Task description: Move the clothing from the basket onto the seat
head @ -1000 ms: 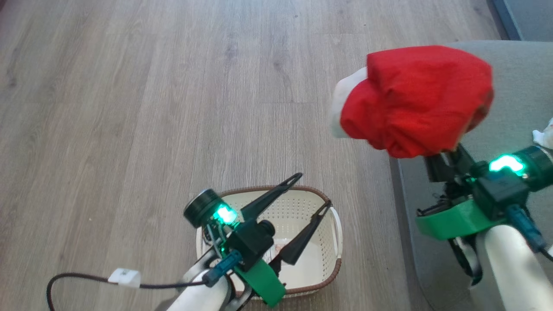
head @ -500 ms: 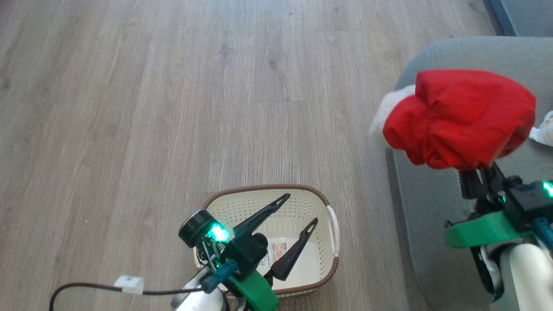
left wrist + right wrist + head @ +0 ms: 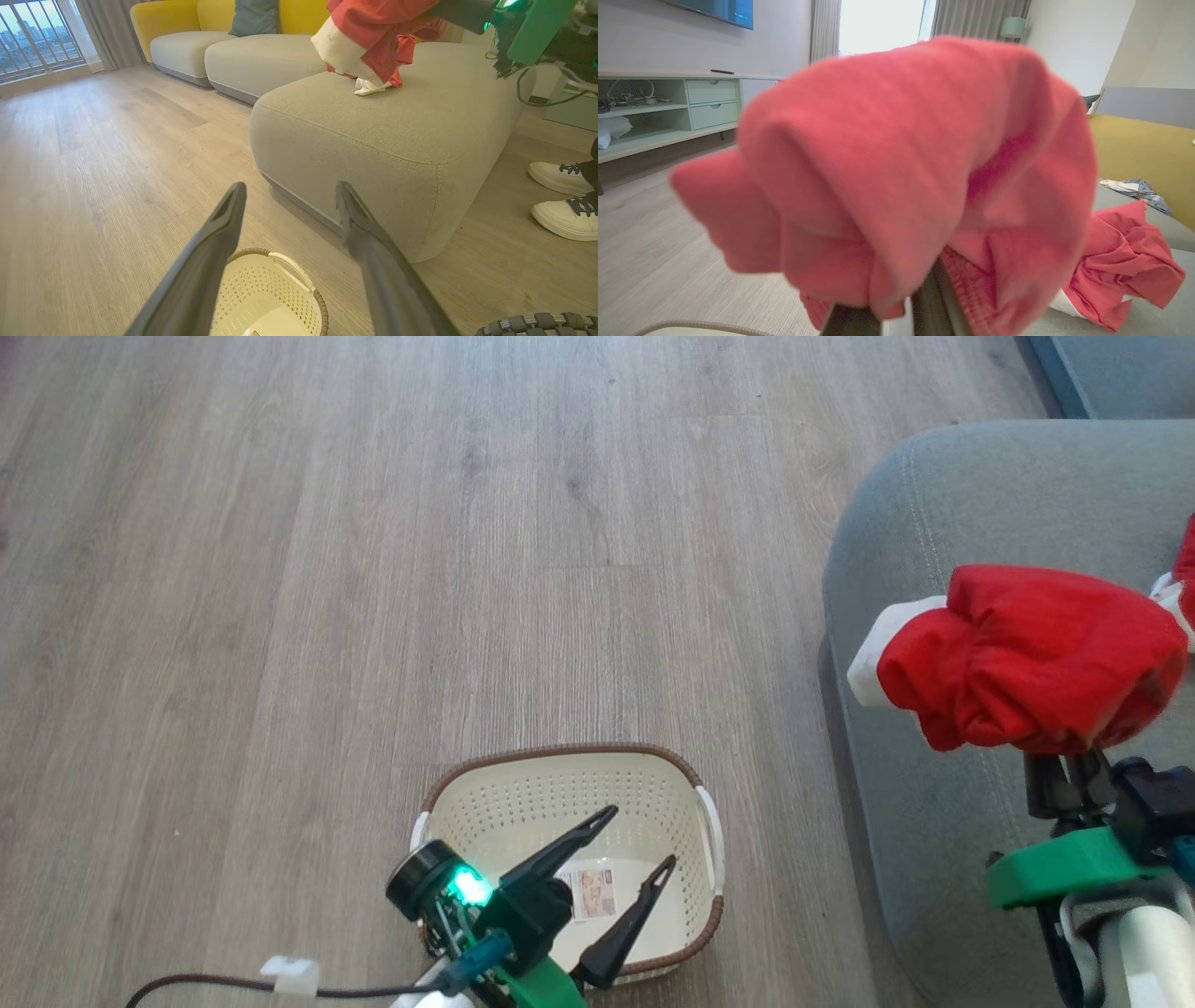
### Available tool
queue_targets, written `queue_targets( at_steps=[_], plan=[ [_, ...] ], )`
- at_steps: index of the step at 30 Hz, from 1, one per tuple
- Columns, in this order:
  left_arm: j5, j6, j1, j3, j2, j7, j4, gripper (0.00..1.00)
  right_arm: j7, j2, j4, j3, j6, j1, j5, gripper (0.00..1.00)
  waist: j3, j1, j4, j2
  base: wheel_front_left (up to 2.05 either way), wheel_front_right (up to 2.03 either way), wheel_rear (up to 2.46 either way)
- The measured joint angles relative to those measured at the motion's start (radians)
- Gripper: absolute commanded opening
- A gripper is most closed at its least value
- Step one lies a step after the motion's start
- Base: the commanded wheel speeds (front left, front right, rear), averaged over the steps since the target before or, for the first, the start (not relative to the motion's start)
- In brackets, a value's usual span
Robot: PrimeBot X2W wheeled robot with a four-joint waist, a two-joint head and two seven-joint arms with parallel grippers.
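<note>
Plainly, the left gripper (image 3: 641,837) hangs over the cream basket (image 3: 560,749) on the wood floor (image 3: 373,569) with its fingers spread wide and nothing between them. That makes sense, since the basket shows only a printed label (image 3: 590,893) on its bottom and no red fabric to fetch. Further right, the right gripper (image 3: 1064,767) is clamped on the bunched red garment (image 3: 1036,658) with a white cuff, carrying it above the left part of the grey seat (image 3: 934,523) — ready, I judge, to drop it beside the other red garment (image 3: 1125,261) lying on the cushion farther right.
</note>
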Motion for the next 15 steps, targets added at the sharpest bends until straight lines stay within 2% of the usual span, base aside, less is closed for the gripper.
queue_targets(
  at_steps=[15],
  plan=[
    [-0.009,0.000,0.001,0.010,-0.005,0.000,0.013,1.00,0.000,0.000,0.007,-0.010,0.000,0.000,0.007,0.00,0.005,0.0000,-0.029,0.0000,0.00,0.00,0.00]
  ],
)
